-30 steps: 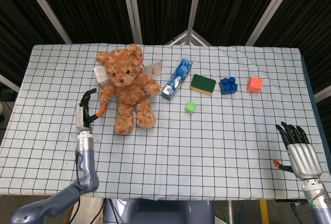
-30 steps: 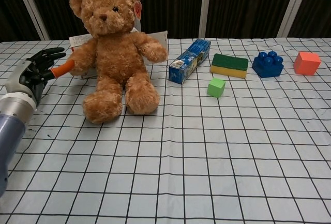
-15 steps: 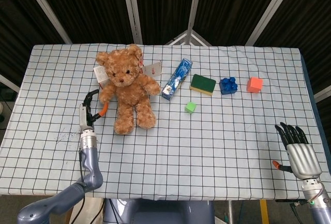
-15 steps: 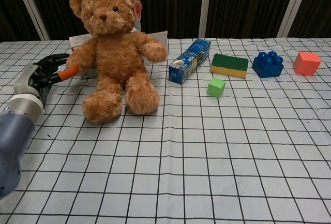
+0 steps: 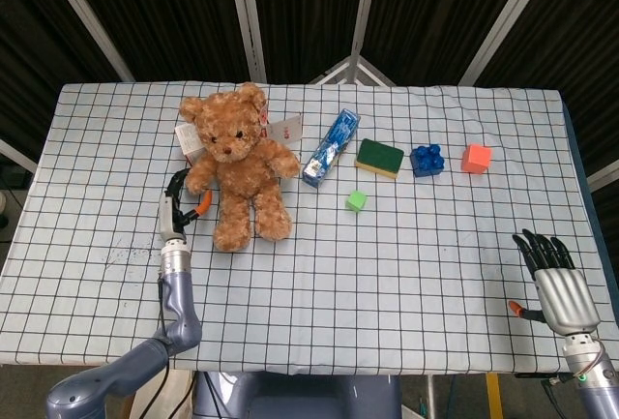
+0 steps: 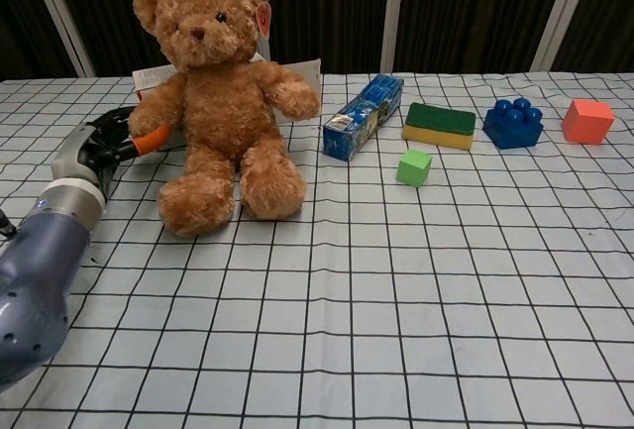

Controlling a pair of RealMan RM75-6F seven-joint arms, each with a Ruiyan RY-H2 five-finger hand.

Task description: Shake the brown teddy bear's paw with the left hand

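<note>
The brown teddy bear (image 5: 238,167) (image 6: 216,102) sits upright at the back left of the checked table. My left hand (image 5: 178,202) (image 6: 102,145) is right beside the paw (image 5: 196,183) (image 6: 147,116) on the bear's left-of-frame arm. Its dark fingers curve around the paw's end and its orange thumb (image 6: 152,138) touches the arm from below. The fingers and thumb stay apart, with no squeeze visible. My right hand (image 5: 555,284) hovers at the table's front right edge with its fingers spread, holding nothing.
A white and red printed box lies behind the bear. To its right are a blue packet (image 5: 331,147) (image 6: 363,117), a green and yellow sponge (image 5: 379,158), a small green cube (image 5: 356,201), a blue studded brick (image 5: 427,160) and an orange-red cube (image 5: 475,158).
My left hand has moved right and forward until it reaches the bear's paw, its fingers curling in from straighter. The bear and my right hand have stayed put.
</note>
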